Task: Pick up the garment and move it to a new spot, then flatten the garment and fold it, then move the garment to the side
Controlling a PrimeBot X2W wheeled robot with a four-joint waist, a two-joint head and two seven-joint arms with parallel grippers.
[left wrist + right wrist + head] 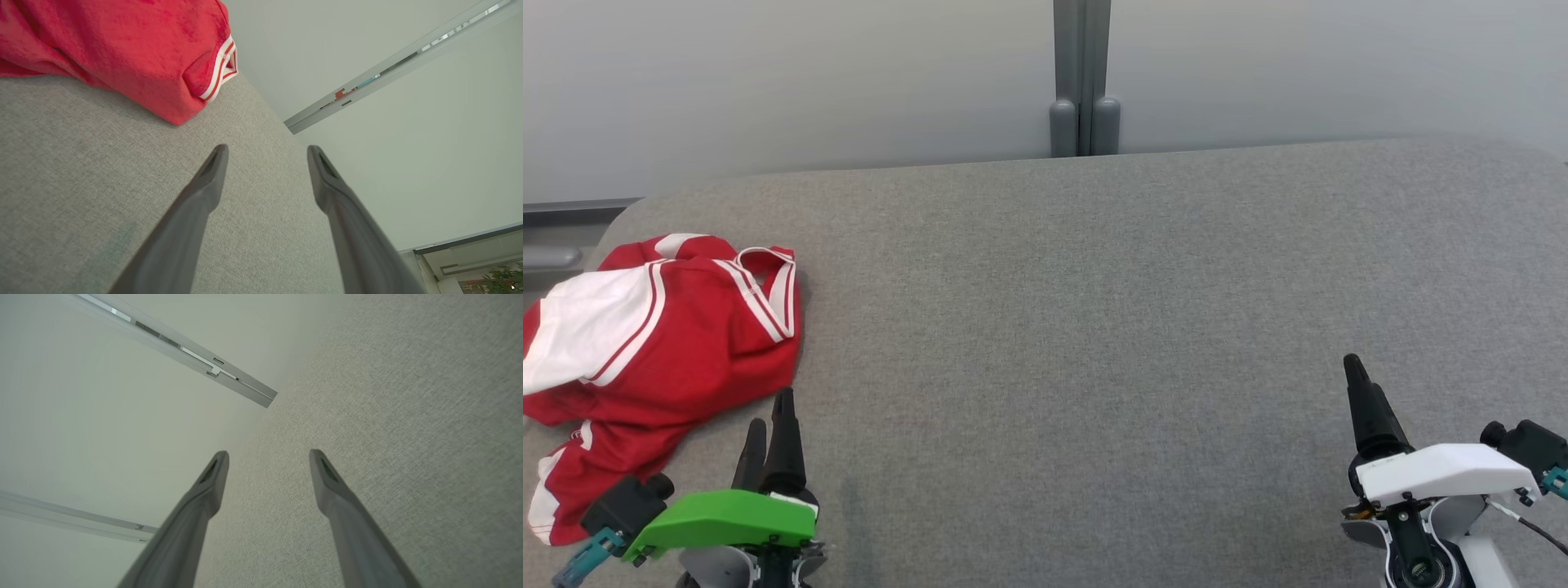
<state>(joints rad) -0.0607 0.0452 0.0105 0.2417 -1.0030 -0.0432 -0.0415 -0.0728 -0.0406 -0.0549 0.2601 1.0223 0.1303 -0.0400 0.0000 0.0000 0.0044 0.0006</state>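
A crumpled red garment [662, 343] with white panels and striped trim lies at the left edge of the grey table [1094, 327]. In the left wrist view the red garment [135, 53] fills the upper left, ahead of the fingers. My left gripper [771, 412] hovers just beside the garment's near right corner, open, with nothing between its fingers [212, 171]. My right gripper [1356, 367] sits over bare cloth at the lower right, far from the garment. It is open too, and its fingers [327, 473] hold nothing.
The table is covered in grey fabric with rounded far corners. Behind it stands a pale wall [849, 82] with a grey vertical post [1082, 82]. A grey ledge [564, 212] shows beyond the table's far left corner.
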